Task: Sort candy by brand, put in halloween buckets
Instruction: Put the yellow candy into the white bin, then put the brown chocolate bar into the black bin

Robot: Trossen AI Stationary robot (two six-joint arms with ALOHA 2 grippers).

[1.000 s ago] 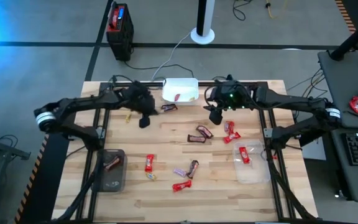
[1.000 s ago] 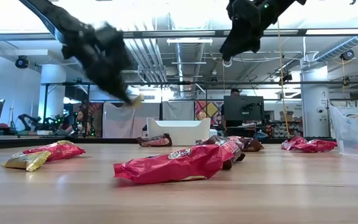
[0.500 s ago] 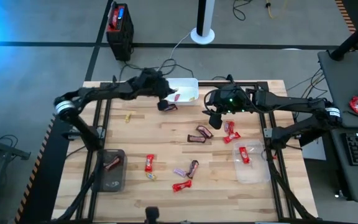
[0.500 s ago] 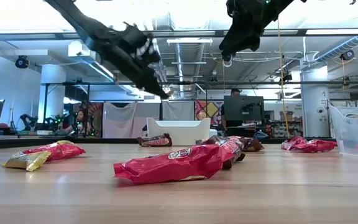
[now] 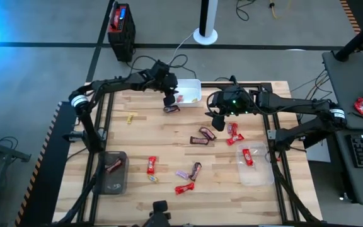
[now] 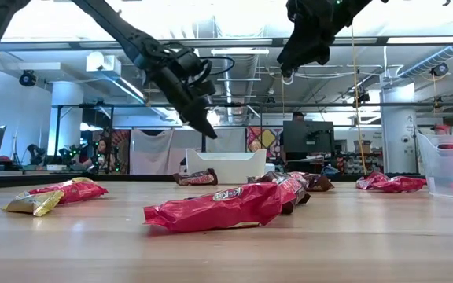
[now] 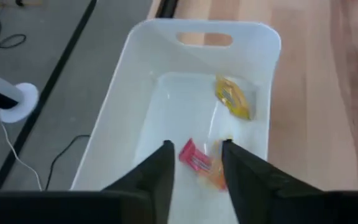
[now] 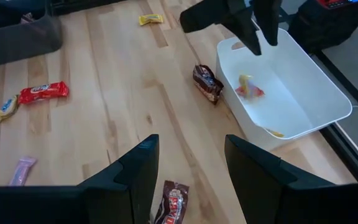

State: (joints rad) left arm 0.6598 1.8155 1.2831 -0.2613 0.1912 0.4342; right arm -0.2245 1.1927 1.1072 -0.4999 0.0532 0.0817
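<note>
My left gripper [image 5: 169, 99] hangs open above the white bucket [image 5: 184, 90] at the table's far edge. In the left wrist view its fingers [image 7: 194, 177] stand apart over the bucket floor, where a yellow candy [image 7: 234, 98] and a red one [image 7: 194, 158] lie. My right gripper [image 5: 218, 117] hovers open and holds nothing, above the table right of centre, over dark brown candies [image 5: 207, 133]. More candy is scattered on the wood: red [image 5: 151, 166], purple [image 5: 182, 174], yellow [image 5: 130, 118]. A dark grey bucket [image 5: 113, 171] stands near left, a clear one [image 5: 255, 165] near right.
A dark brown candy [image 5: 171, 109] lies just in front of the white bucket. Red candies [image 5: 234, 130] lie beside the clear bucket, which holds a red one [image 5: 247, 157]. A black-and-red box [image 5: 121, 25] stands on the floor beyond the table.
My left gripper has swung from the table's left part toward the far edge and to the right, stopping over the white bucket. The small yellow candy it carried at its fingertips is no longer there, and its fingers now stand apart.
</note>
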